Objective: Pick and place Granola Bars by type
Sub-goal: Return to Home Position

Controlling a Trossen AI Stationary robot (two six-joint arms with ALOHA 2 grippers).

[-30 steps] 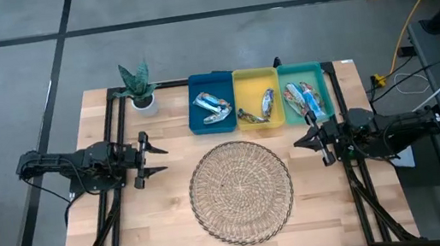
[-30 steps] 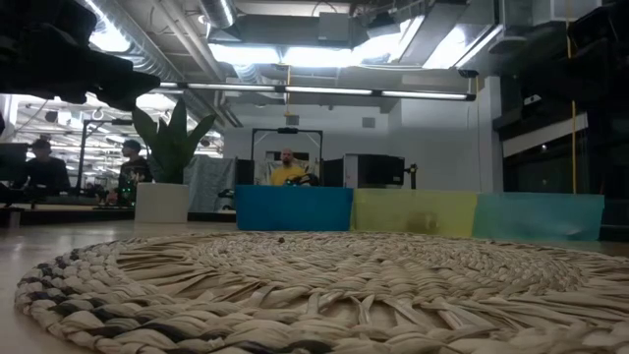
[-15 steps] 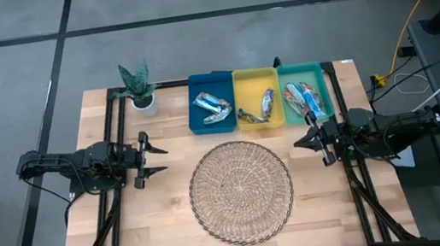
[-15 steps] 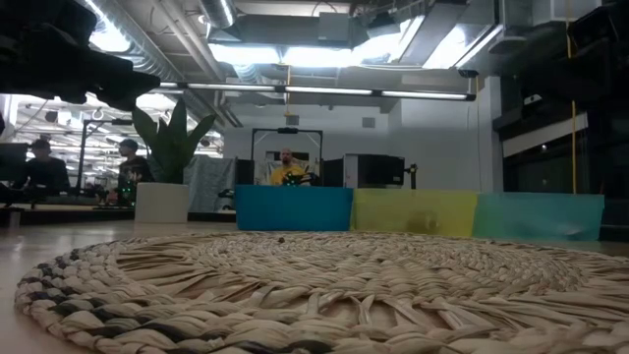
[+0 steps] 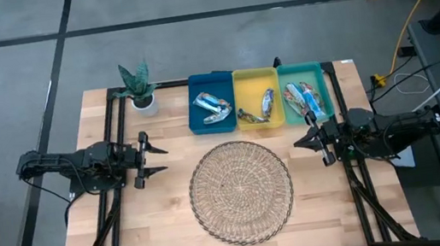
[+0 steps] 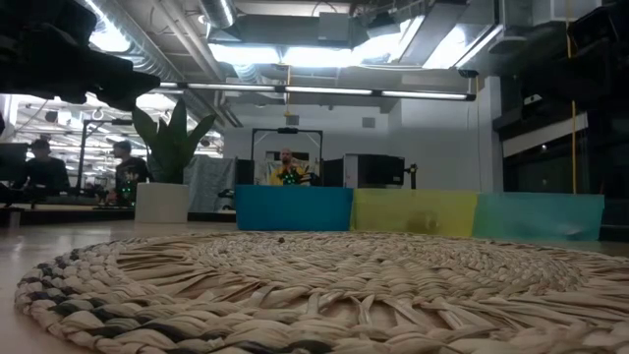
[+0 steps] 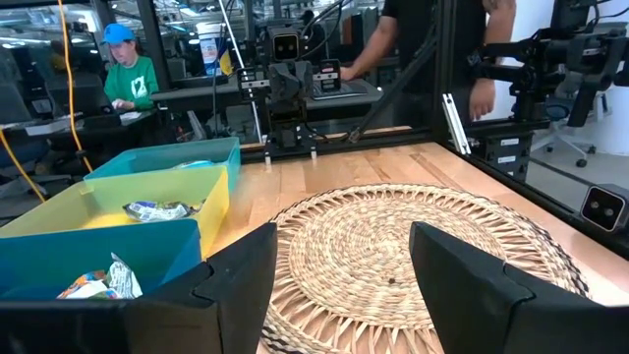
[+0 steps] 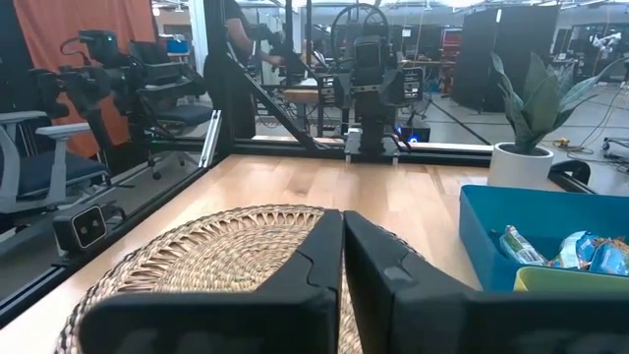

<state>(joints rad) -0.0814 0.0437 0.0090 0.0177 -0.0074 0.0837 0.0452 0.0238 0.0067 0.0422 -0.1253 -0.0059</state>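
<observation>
Nothing on your bench has moved since the earlier frames. Both arms sit exactly where they were, and only a person in the room far behind the trays has shifted slightly.

Your left tool is partly open and holds nothing. It hovers low over the bench with the wicker mat straight ahead of it. Your right tool faces it from the mat's other side, its fingers pressed together on nothing.

All the granola bars you can see lie in three trays set in a row. The row is ahead and to the left of your left tool, and to the right of your right tool.

- **Blue tray:** nearest your left tool. Its bars lie slanted, with their long axes diagonal to the tray walls.
- **Yellow tray:** in the middle. One bar points roughly along the tray's length, and another lies more crosswise at the near end.
- **Teal tray:** just beside your right tool. Its bars run mostly lengthwise, slightly tilted.

A potted plant stands well to the left of your left tool, beyond the blue tray's outer side.
</observation>
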